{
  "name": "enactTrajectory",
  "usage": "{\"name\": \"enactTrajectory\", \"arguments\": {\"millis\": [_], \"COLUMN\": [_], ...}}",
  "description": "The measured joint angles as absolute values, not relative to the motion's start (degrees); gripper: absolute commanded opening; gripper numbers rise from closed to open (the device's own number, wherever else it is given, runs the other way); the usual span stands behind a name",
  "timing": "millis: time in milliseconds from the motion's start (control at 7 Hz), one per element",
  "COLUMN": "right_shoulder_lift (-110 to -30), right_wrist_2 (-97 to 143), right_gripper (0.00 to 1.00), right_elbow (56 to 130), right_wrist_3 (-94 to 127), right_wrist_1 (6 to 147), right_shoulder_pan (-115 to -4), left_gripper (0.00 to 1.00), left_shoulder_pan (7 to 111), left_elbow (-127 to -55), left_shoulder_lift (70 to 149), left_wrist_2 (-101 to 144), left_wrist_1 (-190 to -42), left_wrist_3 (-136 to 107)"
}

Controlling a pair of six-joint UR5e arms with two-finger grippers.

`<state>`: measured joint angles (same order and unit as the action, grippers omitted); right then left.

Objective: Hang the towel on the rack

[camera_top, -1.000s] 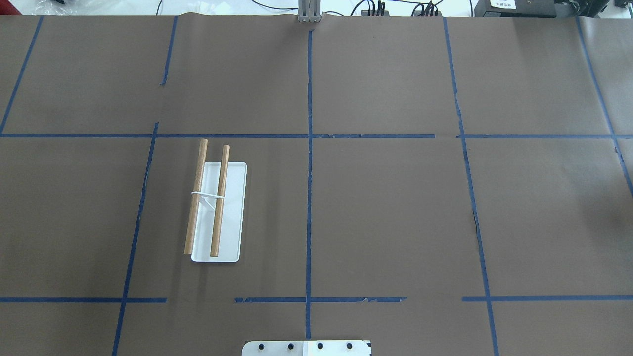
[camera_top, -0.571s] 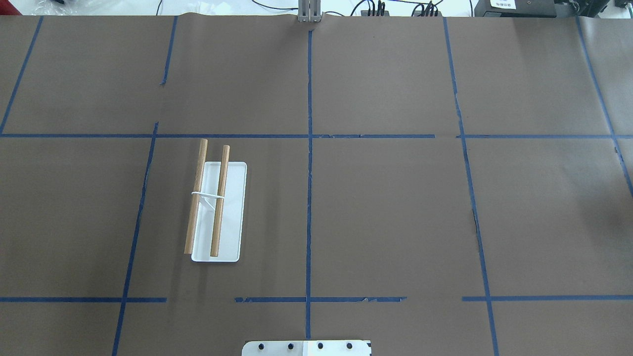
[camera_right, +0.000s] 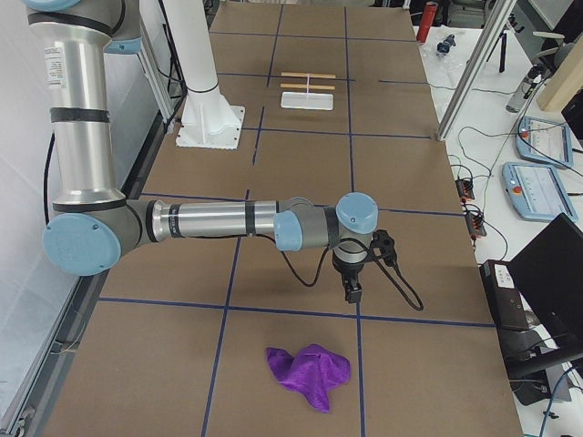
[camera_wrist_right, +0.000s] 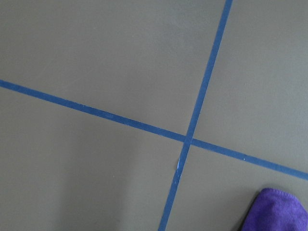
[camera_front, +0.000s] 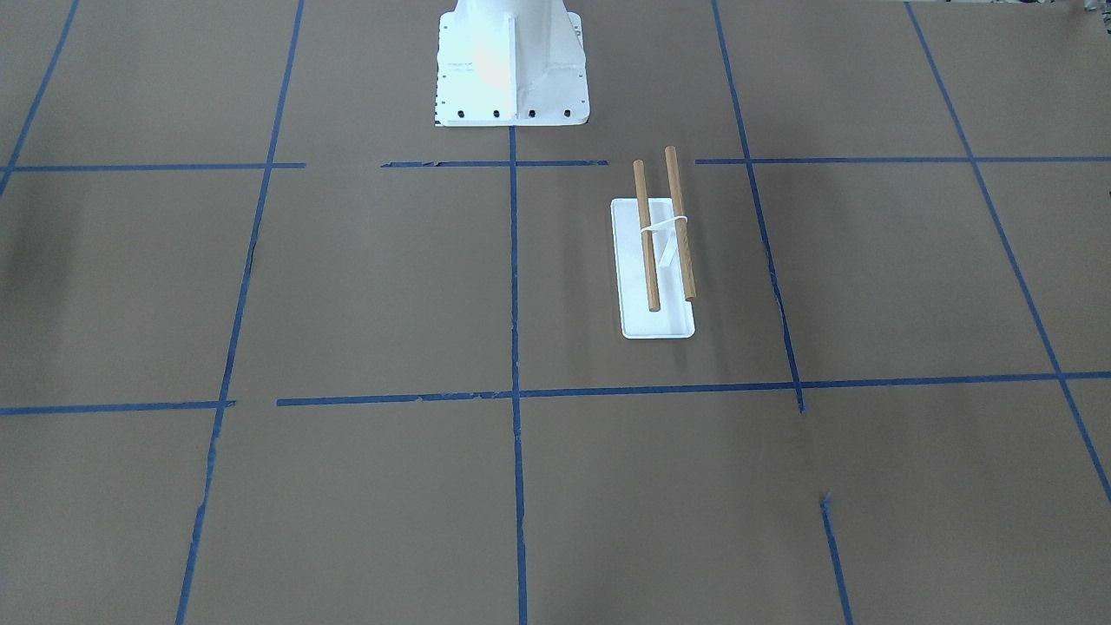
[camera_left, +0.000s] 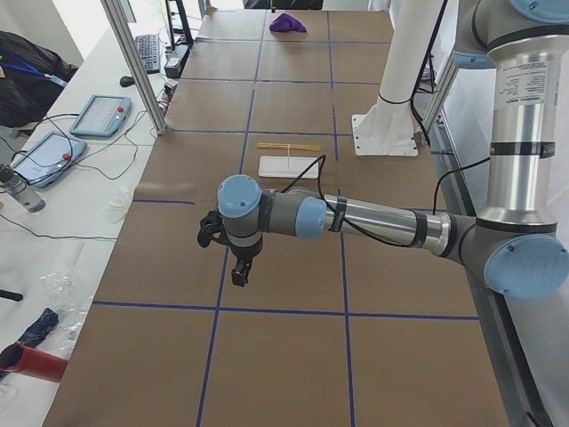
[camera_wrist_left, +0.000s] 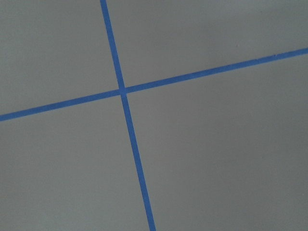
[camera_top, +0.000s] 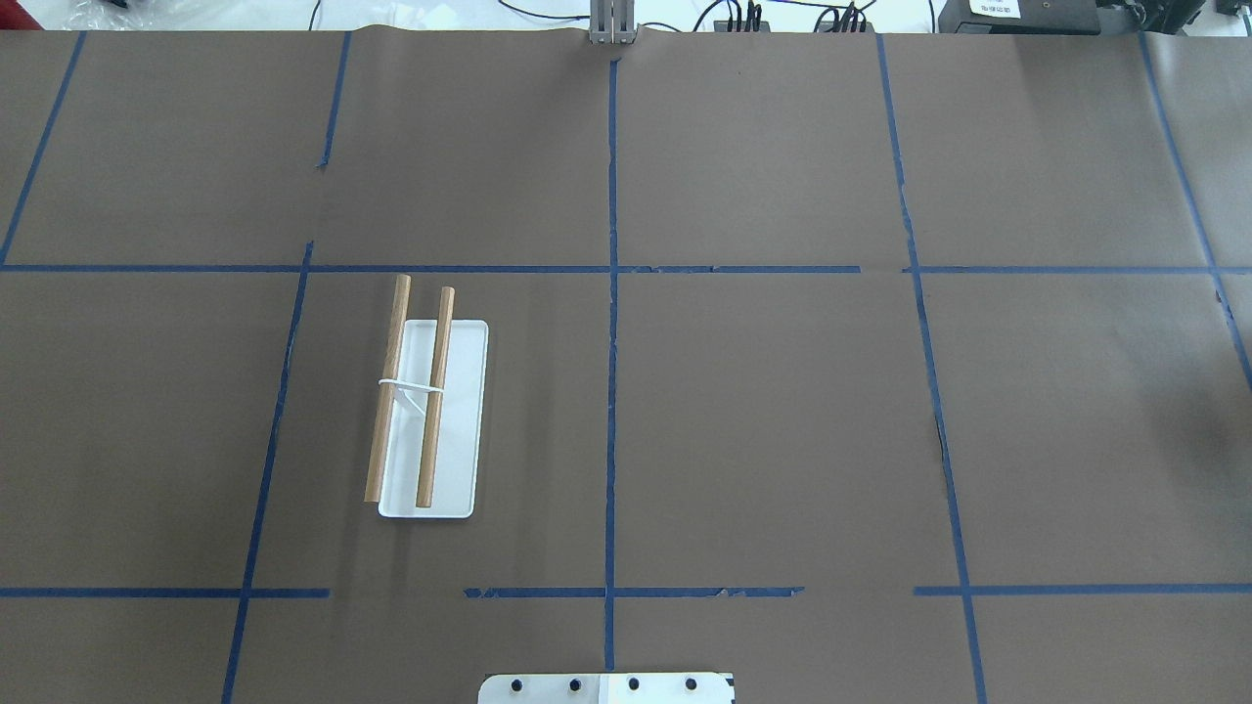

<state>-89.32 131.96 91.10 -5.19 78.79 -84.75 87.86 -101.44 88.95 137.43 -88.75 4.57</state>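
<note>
The rack (camera_top: 455, 420) stands on the brown table on my left side, with a white base and two wooden rods; it also shows in the front view (camera_front: 660, 321) and both side views (camera_left: 286, 166) (camera_right: 306, 100). The purple towel (camera_right: 310, 373) lies crumpled at the table's right end, and shows far off in the left side view (camera_left: 287, 22) and at a corner of the right wrist view (camera_wrist_right: 276, 211). My left gripper (camera_left: 242, 271) hangs over the table's left end; my right gripper (camera_right: 352, 293) hangs a short way from the towel. I cannot tell whether either is open or shut.
The white robot pedestal (camera_front: 512, 61) is bolted at the table's near edge. Blue tape lines (camera_top: 611, 391) grid the brown table. Tablets (camera_left: 93, 116) (camera_right: 547, 187), cables and metal posts (camera_left: 133, 62) stand beyond the table's far edge.
</note>
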Motion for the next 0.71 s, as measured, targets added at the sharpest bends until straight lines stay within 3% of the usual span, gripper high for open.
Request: {"name": "enactTrajectory", "arguments": {"millis": [429,714], "right_shoulder_lift": [-95.0,-95.8], "right_wrist_2": [126.6,123.7], "right_gripper": [0.93,0.59], "right_elbow": [85.4,80.0], "right_wrist_3": [-15.8,-24.6], "right_wrist_1": [64.6,62.9], "right_shoulder_pan": [-84.2,-84.2], "left_gripper": [1.00,1.00], "left_shoulder_pan": [88.0,88.0], "left_elbow": [-100.8,-101.2], "left_shoulder_lift": [91.0,91.0], "left_wrist_2": [137.3,137.3], "left_wrist_1": [-91.3,-91.4], "left_wrist_3": [3.6,3.6]}}
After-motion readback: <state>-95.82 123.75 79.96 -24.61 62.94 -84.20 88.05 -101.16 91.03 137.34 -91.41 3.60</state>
